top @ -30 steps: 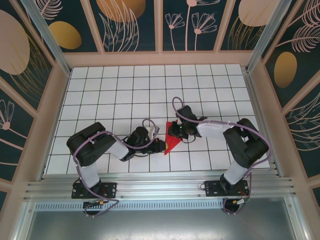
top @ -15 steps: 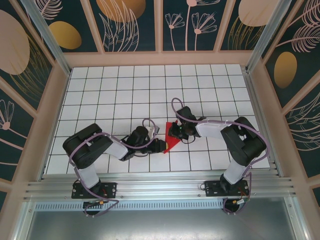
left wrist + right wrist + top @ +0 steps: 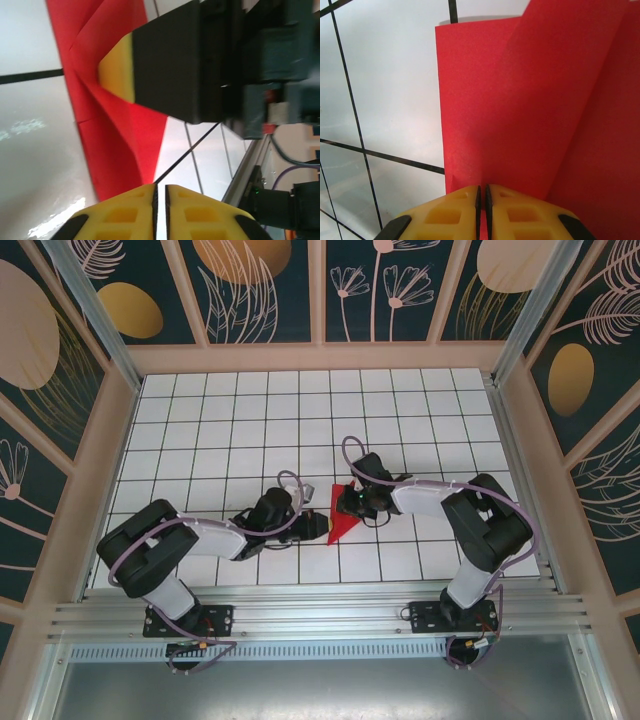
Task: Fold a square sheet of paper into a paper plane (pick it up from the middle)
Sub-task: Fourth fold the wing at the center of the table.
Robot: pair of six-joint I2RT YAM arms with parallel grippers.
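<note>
Counter (image 3: 250, 410): white tiles, black grid lines, evenly lit. Walls (image 3: 260, 290): dark teal panels with gold ovals and pale floral outlines, pinkish framing. Aluminium rails (image 3: 320, 612) along near edge.

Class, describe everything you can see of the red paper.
The red paper is thin, matte and bright red, folded into a narrow creased wedge of overlapping layers, with its point toward the arm bases. It lies on the white grid table between the arms. The right gripper is shut on one edge; the left gripper is slightly open and raised beside the pointed end.
</note>
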